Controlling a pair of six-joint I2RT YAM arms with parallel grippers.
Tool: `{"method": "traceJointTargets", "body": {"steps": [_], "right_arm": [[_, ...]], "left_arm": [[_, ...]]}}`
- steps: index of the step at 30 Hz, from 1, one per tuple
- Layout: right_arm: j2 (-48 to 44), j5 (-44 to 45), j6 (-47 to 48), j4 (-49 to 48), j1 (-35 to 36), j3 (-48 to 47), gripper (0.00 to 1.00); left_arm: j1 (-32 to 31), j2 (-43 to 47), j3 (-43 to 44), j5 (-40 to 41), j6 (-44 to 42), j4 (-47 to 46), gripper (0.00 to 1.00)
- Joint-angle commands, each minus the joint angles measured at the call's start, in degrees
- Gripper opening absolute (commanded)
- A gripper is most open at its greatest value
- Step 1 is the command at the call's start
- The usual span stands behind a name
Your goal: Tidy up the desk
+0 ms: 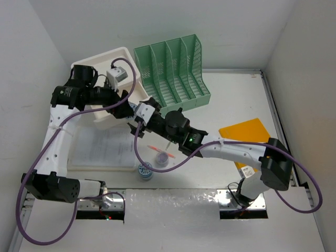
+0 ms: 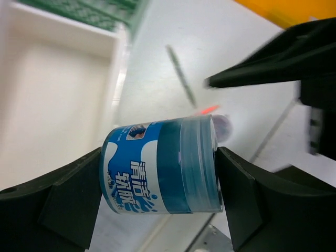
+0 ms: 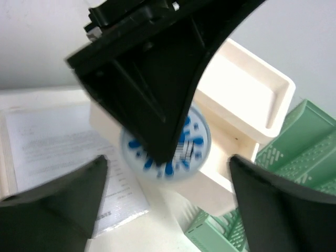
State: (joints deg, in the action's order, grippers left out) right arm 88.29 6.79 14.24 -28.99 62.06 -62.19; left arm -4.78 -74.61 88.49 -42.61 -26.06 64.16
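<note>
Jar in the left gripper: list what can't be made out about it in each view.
Left wrist: the fingers of the left gripper cover both ends of the jar; its small print is too small to read.
Right wrist: one end is blurred and half hidden behind a left finger.
Top view: the jar is mostly hidden among the two crowded wrists.

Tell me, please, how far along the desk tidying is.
Nothing looks filed yet: the green rack shows no contents. In hand: the left end effector grips a blue jar; the right end effector is open. Left on the desk: papers, orange folder, pen.
</note>
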Motion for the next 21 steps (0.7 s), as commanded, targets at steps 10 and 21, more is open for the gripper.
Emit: {"method": "traceJointTargets", "body": {"steps": [10,21], "right_arm": [[-9.44,7.63,-0.70,4.38,-0.28,0.40,0.99],[-16.13,15.10,-5.09,13.77,-0.28,5.77,0.99]], "left_arm": [[0.38,-5.27,2.30,28.37,5.76,-25.75,0.00],[-8.67,-9.33,-2.88,38.03,3.83,-32.26,0.72]]}}
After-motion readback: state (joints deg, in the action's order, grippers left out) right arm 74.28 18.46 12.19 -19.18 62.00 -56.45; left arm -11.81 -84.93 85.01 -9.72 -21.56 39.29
